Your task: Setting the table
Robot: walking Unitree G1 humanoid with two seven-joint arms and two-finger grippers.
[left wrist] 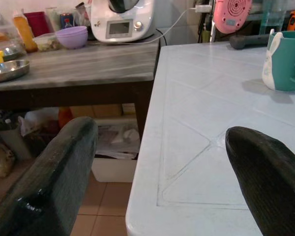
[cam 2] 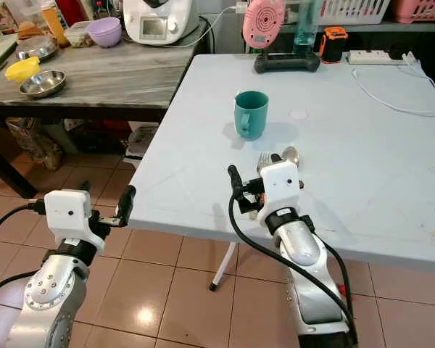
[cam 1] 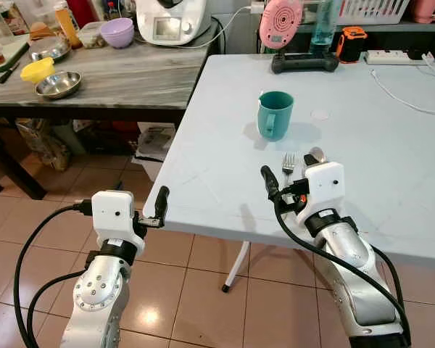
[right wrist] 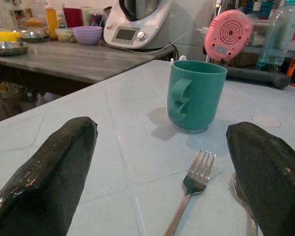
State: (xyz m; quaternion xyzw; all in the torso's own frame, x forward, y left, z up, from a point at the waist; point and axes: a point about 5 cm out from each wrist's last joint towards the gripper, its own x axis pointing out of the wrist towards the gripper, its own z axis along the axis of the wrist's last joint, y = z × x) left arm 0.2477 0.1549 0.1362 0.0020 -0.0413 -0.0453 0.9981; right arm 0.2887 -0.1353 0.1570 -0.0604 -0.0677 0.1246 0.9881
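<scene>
A teal mug (cam 1: 275,114) stands upright near the middle of the pale blue table (cam 1: 217,174), its handle turned toward me. A fork (cam 1: 288,163) and a spoon (cam 1: 316,154) lie side by side just on my side of the mug. My right gripper (right wrist: 161,129) hovers low over the table, open, with the fork (right wrist: 194,184) lying between its fingers (right wrist: 59,172) and the mug (right wrist: 194,96) straight ahead. My left gripper (cam 1: 159,206) is open at the table's near left edge and holds nothing. Its fingers (left wrist: 64,167) hover near that edge.
A grey side table (cam 1: 138,76) on the left carries a steel bowl (cam 1: 58,84), a yellow bowl (cam 1: 38,69), a purple bowl (cam 1: 117,32) and a white appliance (cam 1: 172,20). At the blue table's back stand a pink device (cam 1: 280,22), a bottle (cam 1: 323,25) and a white cable (cam 1: 406,98).
</scene>
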